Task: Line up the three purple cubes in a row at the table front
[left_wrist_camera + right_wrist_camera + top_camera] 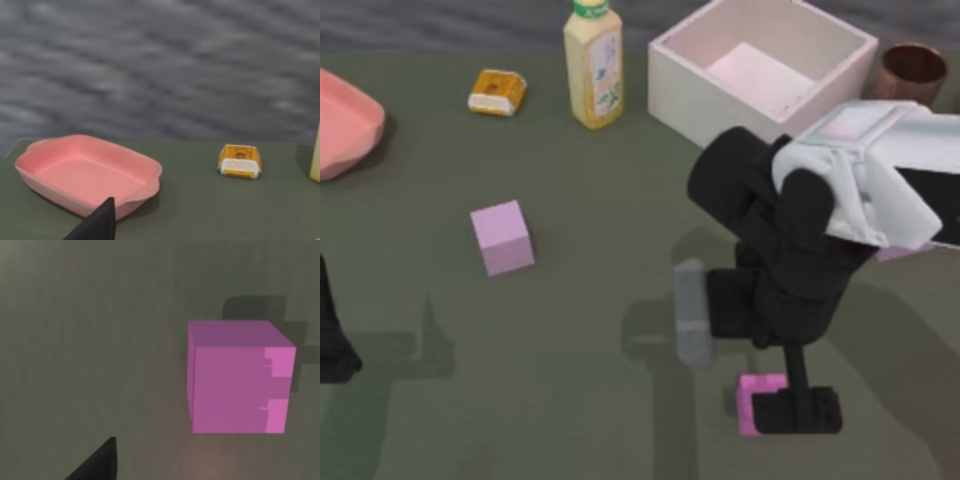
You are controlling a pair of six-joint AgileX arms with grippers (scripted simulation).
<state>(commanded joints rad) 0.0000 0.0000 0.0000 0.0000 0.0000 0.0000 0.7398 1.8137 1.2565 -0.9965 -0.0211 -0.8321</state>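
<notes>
My right gripper [790, 408] hangs at the small matte magenta-pink cube [758, 403] near the dark olive bench [570, 380] front, jaws' state unclear, seemingly placing it; next likely the pale lilac cube [502, 237].

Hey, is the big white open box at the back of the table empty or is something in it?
Empty: the top view shows only the white open box's bare pale floor.
</notes>
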